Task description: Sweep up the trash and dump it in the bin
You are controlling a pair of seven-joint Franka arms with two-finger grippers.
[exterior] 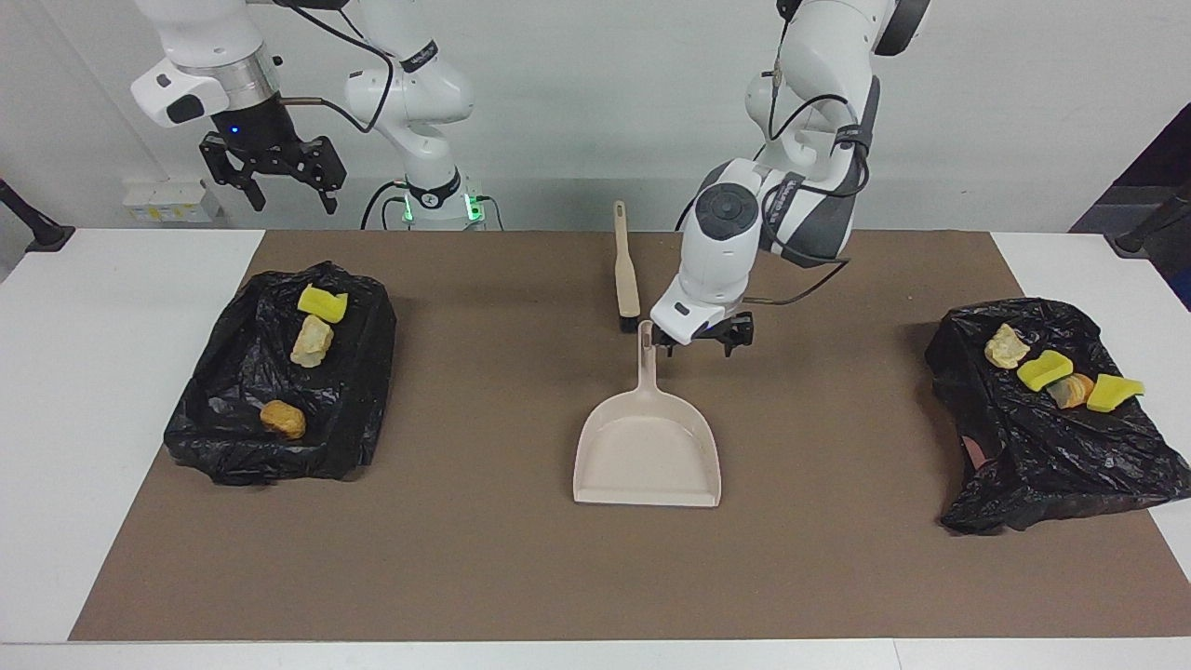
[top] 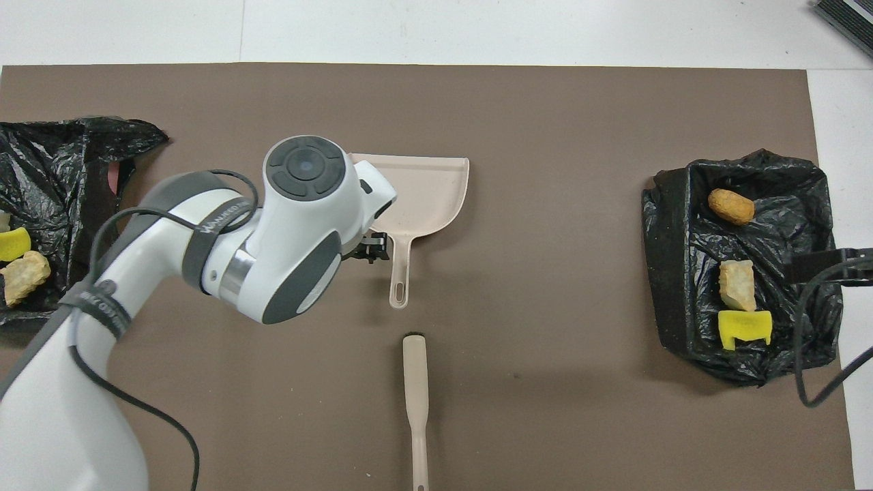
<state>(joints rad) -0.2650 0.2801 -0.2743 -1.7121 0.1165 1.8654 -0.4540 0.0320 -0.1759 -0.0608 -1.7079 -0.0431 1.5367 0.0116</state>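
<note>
Little can be read here. The left arm point(top: 204, 266) wears dark grey bands with pale lettering: one at about eight o'clock from its big round joint cap, another low toward seven o'clock, yet the letters cannot be made out with certainty. Nothing else in either view carries readable text, numbers or signs.
</note>
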